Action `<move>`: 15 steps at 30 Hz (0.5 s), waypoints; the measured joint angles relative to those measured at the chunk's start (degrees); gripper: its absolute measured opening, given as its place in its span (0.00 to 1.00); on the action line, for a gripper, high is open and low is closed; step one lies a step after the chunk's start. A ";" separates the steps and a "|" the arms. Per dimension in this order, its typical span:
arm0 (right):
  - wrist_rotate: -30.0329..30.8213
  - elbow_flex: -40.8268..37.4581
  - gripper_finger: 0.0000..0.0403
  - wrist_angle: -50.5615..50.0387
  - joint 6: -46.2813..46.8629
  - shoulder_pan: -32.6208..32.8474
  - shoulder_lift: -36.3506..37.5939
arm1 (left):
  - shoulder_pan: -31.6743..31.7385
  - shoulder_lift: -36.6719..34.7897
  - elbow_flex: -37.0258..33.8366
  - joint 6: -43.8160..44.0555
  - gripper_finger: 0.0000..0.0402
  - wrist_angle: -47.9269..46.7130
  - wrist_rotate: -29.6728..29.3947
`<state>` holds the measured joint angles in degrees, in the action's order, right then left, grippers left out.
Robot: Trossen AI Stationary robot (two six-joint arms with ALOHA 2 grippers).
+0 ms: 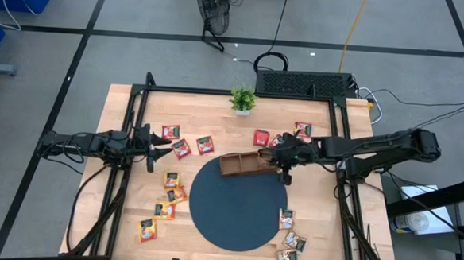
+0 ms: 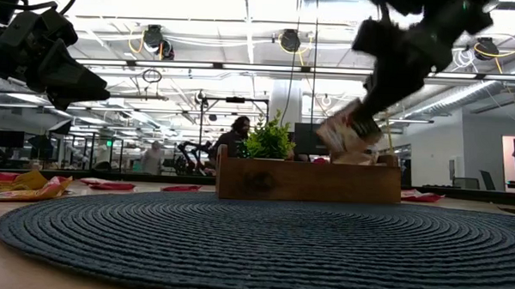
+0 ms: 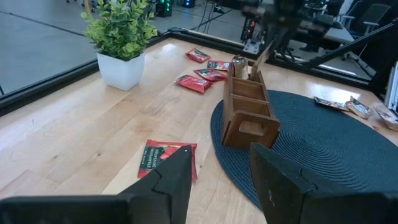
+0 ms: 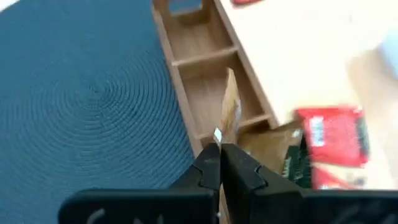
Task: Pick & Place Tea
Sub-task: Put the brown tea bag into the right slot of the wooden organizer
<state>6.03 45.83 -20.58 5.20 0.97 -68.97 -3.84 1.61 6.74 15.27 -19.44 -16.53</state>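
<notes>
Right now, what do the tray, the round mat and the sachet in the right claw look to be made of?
Tray: looks like brown wood, matte; grain and joints show. Mat: seems woven cord, dark blue-grey; coiled concentric ribs. Sachet in the shut right claw: probably thin paper or foil, seen edge-on; hard to tell which.

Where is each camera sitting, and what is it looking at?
High view: above, looking down at the table; both arms show.
Low view: at table height, looking across the mat; right gripper above the tray.
Left wrist view: behind the open left gripper, facing the tray.
Right wrist view: behind the right gripper, shut on a sachet.
All share the tray.
</notes>
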 joint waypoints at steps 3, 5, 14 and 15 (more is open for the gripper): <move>6.96 7.04 0.00 -11.03 -1.59 1.70 -1.62 | 0.00 0.00 -0.01 -0.02 0.40 0.00 0.00; 9.88 12.39 0.00 -18.57 -1.78 2.19 -3.67 | 0.00 -0.01 0.00 -0.02 0.40 -0.01 0.00; 10.20 29.43 0.00 -41.54 -5.90 2.15 -21.18 | 0.00 0.00 -0.02 0.00 0.40 0.00 -0.02; 9.99 30.13 0.00 -42.06 -6.46 2.15 -22.77 | 0.00 0.00 0.00 -0.02 0.40 0.00 0.00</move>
<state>16.02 75.97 -62.64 -1.26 3.11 -91.75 -3.84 1.61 6.74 15.25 -19.44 -16.53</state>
